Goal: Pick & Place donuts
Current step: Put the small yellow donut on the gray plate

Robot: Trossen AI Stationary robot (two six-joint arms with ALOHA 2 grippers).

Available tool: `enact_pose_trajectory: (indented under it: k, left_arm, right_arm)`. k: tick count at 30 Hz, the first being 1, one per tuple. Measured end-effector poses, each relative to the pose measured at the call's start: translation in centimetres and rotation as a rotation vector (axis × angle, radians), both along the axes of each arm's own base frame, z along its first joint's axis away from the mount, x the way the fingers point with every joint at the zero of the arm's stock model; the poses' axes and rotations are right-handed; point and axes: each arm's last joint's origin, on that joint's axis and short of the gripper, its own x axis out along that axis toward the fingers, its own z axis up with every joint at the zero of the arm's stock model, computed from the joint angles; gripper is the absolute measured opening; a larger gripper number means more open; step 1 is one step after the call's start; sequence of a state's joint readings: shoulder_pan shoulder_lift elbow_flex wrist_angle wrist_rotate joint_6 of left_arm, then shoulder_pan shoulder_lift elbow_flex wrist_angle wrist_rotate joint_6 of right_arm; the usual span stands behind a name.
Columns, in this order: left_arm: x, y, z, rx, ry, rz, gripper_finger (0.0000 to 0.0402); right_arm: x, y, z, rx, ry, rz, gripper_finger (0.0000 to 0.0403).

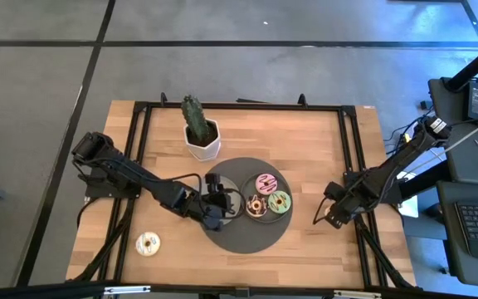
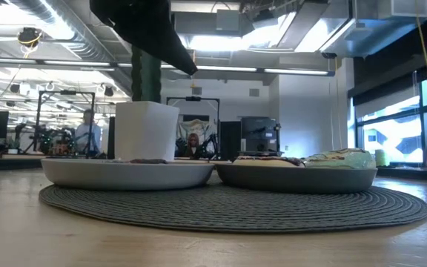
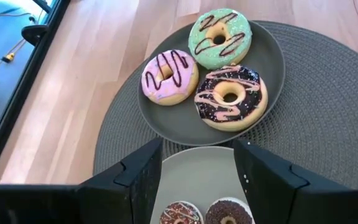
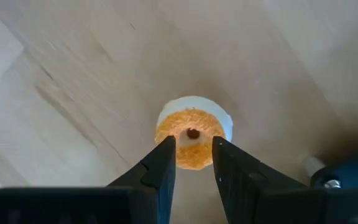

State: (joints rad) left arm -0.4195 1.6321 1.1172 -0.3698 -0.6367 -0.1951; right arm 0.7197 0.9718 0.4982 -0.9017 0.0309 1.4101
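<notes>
A dark plate [image 3: 166,118] on the round mat holds three donuts: green [image 3: 219,37], pink [image 3: 169,76] and brown with pink stripes [image 3: 230,98]. Next to it, a light plate [image 3: 197,168] holds two small brown donuts [image 3: 179,213]. My left gripper [image 3: 197,180] is open and empty above the light plate; it also shows in the high view [image 1: 214,203]. My right gripper [image 4: 194,162] is open by a narrow gap, pointing down over a small orange donut [image 4: 191,134] that lies flat on the table near its right edge. A white donut [image 1: 148,242] lies at the table's near left. My right gripper's fingertips [image 4: 166,155] stand over the near edge of the orange donut's top [image 4: 194,155], coming from above. The donut is wider than the gap between them. Whether they touch it, I cannot tell.
A cactus in a white pot [image 1: 199,133] stands behind the mat [image 1: 247,237], toward the far edge. A black frame [image 1: 139,116] runs around the tabletop. Bare wood lies between the mat and my right gripper [image 1: 332,214].
</notes>
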Motion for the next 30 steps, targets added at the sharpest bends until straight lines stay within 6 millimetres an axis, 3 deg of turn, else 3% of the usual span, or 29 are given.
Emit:
enact_pose_trajectory:
  k: [19,30]
  left_arm:
    - [0.1,0.1,0.0,-0.003,-0.005,0.003,0.0196]
    - [0.1,0.1,0.0,-0.003,-0.004,0.003,0.0196]
  right_arm:
    - [-0.6,-0.5,-2.5,-0.011,0.013,-0.002,0.0106]
    - [-0.4,-0.4,-2.1,-0.009,-0.002,0.014,0.0014]
